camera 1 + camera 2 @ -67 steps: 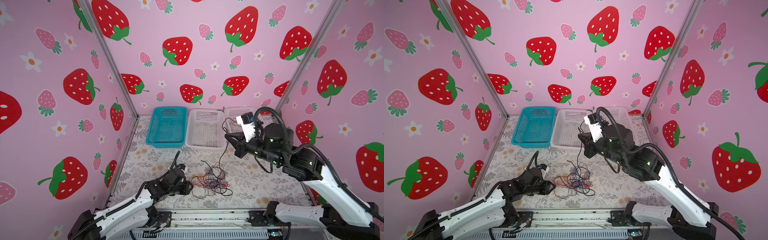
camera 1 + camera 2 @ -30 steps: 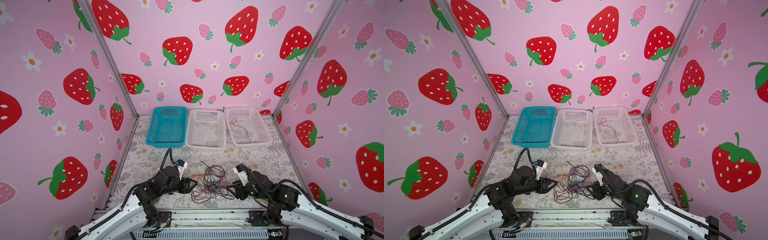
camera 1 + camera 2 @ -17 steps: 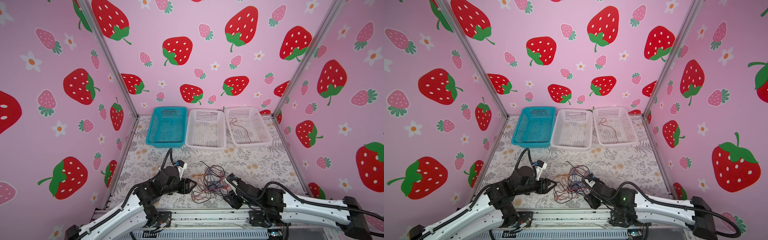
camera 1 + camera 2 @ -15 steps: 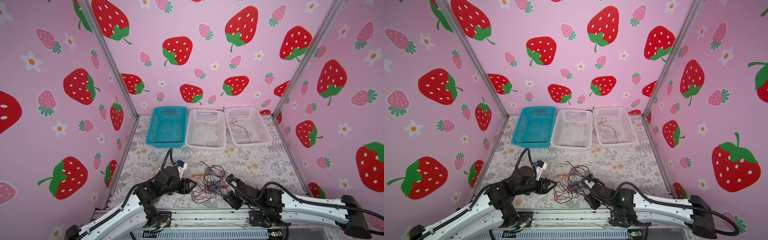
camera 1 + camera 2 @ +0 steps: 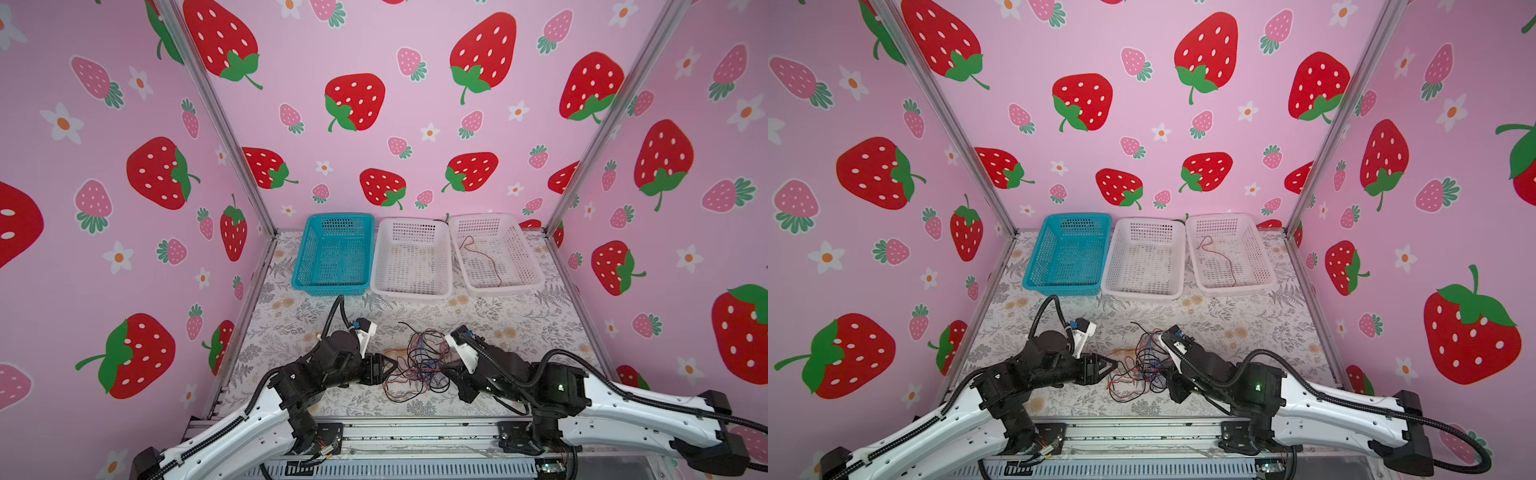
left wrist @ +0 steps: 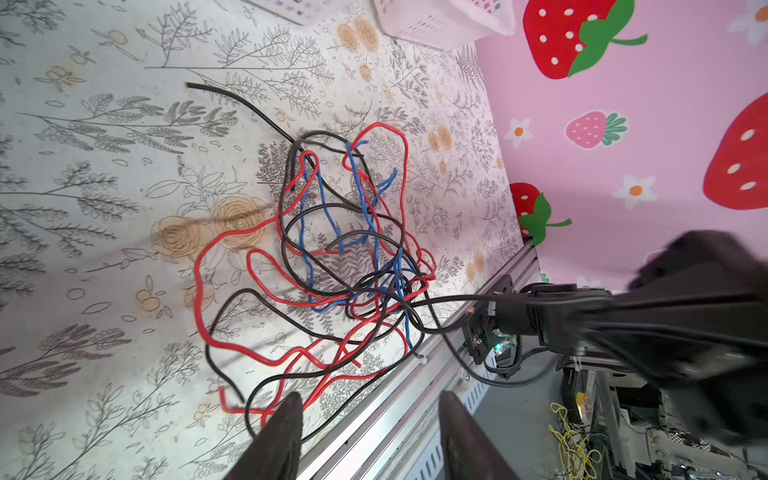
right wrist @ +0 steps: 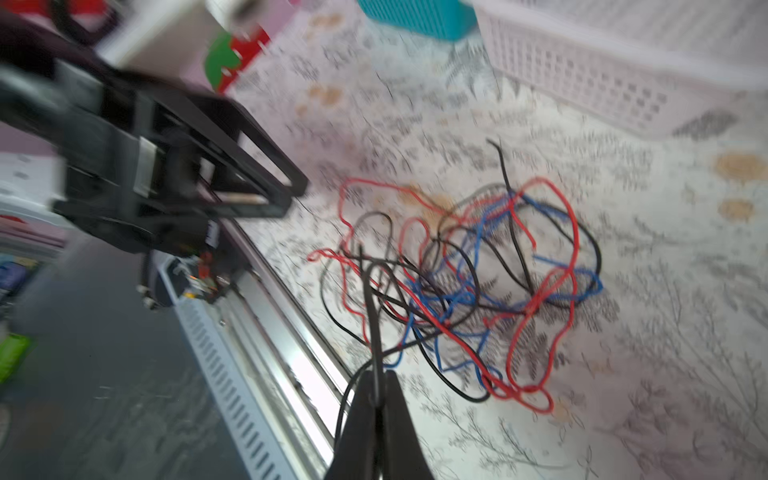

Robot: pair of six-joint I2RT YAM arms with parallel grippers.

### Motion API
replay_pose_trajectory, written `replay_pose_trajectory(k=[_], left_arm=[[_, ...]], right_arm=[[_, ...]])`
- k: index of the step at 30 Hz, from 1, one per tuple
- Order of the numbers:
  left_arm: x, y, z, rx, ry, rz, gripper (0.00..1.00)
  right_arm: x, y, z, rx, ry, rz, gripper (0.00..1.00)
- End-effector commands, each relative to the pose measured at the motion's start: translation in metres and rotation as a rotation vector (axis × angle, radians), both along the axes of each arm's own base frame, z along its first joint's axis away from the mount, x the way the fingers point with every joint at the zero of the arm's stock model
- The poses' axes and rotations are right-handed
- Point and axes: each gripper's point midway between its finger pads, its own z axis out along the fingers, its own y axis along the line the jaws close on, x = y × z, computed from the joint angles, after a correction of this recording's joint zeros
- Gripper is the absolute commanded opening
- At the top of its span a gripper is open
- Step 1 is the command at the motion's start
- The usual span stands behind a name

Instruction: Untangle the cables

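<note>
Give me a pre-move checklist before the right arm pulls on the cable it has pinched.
1. Right gripper shut on a black cable: ok.
2. Left gripper open at the edge of the tangle, gripping nothing: ok.
3. Held cable free of the red and blue cables: not ok; it runs into the pile.
4. Knots along it: cannot tell.
5. Right white basket unobstructed, one red cable inside: ok.

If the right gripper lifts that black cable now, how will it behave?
Likely floppy: the black cable pinched in the right gripper bends in loose curves. It probably drags the tangle along, since other strands loop over it.
</note>
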Motion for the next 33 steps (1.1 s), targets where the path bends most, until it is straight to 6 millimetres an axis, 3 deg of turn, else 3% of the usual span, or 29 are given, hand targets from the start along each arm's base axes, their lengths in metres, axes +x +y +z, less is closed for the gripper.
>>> replay_pose_trajectory(k=[1, 7, 13, 16, 20, 24, 29, 33], left_arm=[[0.002, -0.021, 0.014, -0.069, -0.018, -0.033, 0.55], [0.001, -0.05, 0.013, -0.046, -0.033, -0.096, 0.55], [0.001, -0.067, 0.004, -0.022, -0.036, -0.126, 0.55], [0.002, -0.067, -0.001, -0.014, -0.036, -0.122, 0.48], [0.002, -0.063, -0.011, 0.005, -0.032, -0.112, 0.29], [0.0, -0.057, -0.026, 0.034, -0.016, -0.102, 0.02], [-0.004, -0.045, -0.048, 0.071, 0.009, -0.078, 0.0], [-0.009, -0.031, -0.07, 0.113, 0.042, -0.054, 0.0]], right_arm=[[0.002, 0.011, 0.057, 0.04, -0.112, 0.052, 0.0], [0.009, 0.041, 0.125, 0.092, -0.235, 0.096, 0.0], [0.007, 0.056, 0.174, 0.173, -0.288, 0.131, 0.0], [0.006, 0.058, 0.193, 0.21, -0.302, 0.139, 0.0], [0.004, 0.053, 0.222, 0.267, -0.325, 0.137, 0.0], [0.008, 0.041, 0.25, 0.303, -0.365, 0.107, 0.0], [0.013, 0.02, 0.282, 0.351, -0.409, 0.05, 0.0], [0.023, -0.008, 0.311, 0.408, -0.453, -0.047, 0.0]])
